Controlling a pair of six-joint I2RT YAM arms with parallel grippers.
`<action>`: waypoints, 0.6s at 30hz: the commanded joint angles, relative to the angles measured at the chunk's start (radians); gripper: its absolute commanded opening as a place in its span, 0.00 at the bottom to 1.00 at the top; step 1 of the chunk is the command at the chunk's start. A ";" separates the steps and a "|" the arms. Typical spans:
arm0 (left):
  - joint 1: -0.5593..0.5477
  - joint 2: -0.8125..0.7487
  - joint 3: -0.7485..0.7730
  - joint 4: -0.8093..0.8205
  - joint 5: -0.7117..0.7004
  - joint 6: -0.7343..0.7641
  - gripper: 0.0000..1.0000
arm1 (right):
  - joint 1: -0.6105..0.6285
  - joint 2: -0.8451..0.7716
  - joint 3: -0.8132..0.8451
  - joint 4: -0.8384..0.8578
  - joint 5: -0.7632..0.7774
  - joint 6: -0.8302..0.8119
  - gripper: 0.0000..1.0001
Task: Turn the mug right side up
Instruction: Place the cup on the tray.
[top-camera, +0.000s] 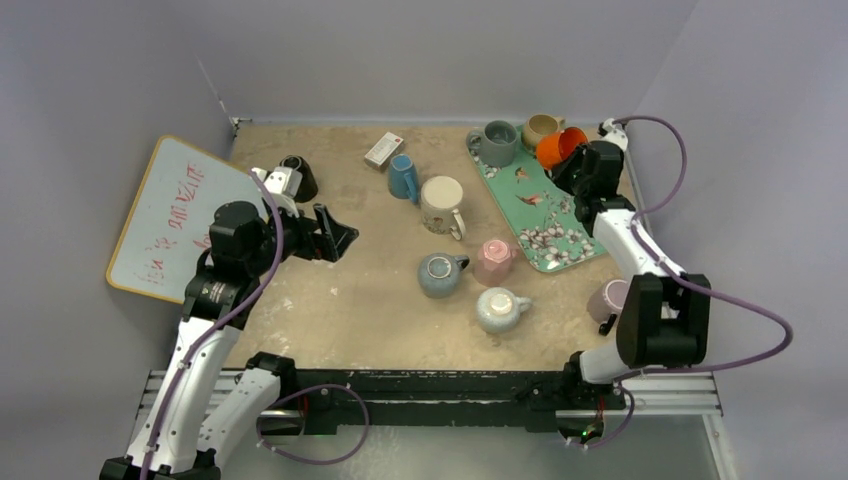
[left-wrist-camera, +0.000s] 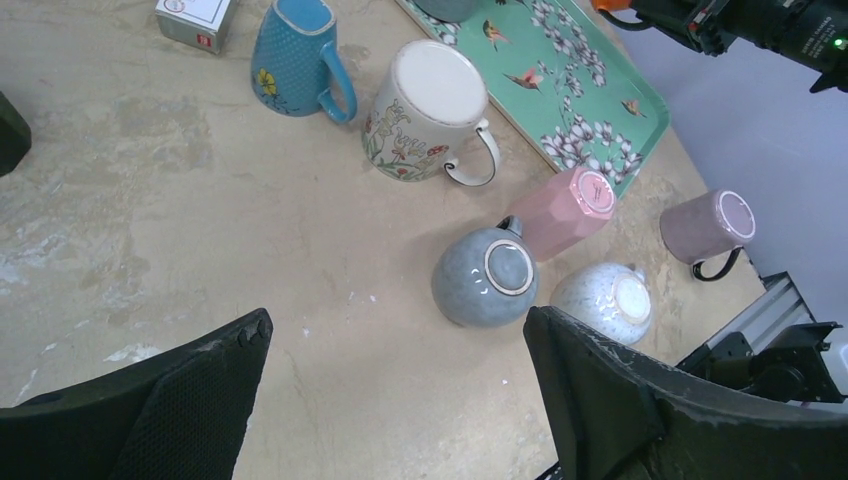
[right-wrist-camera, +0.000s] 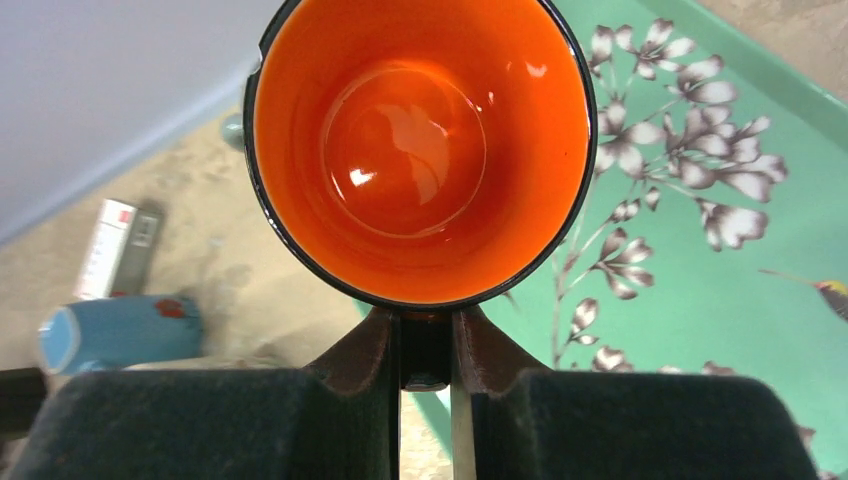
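The right gripper (right-wrist-camera: 425, 350) has its jaws squeezed narrow on the orange mug (right-wrist-camera: 420, 150). It pinches a dark bit at the mug's edge (handle or wall, I cannot tell which). The mug hangs over the far end of the green tray (top-camera: 545, 222). It is close to the grey mug (top-camera: 498, 142) and the tan mug (top-camera: 541, 128) that stand at that end of the tray. From above the orange mug looks tipped. Its mouth faces sideways and up, so it is not sitting on its bottom yet.

To do this well, I think the wrist should turn slowly until the mouth points straight up. Then the mug should go down gently onto a bare spot of the tray. That spot should leave some room from the grey mug and the tan mug, so nothing gets bumped. The bottom should sit flat before the jaws let go, because letting go early could make the mug roll or fall over. The pinch is small, so a fast move might make the mug slip.

The left gripper (top-camera: 335, 235) has its jaws wide and holds nothing. It hangs over the table well to the left of the tray, and it is best left there.
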 joint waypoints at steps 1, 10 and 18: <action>-0.002 -0.014 -0.008 0.003 -0.015 0.027 0.98 | -0.015 0.060 0.112 0.056 0.065 -0.195 0.00; -0.002 -0.021 -0.008 0.003 -0.019 0.032 0.99 | -0.047 0.267 0.270 0.024 0.146 -0.300 0.00; -0.002 -0.026 -0.006 0.001 -0.018 0.032 1.00 | -0.047 0.375 0.360 0.032 0.156 -0.330 0.00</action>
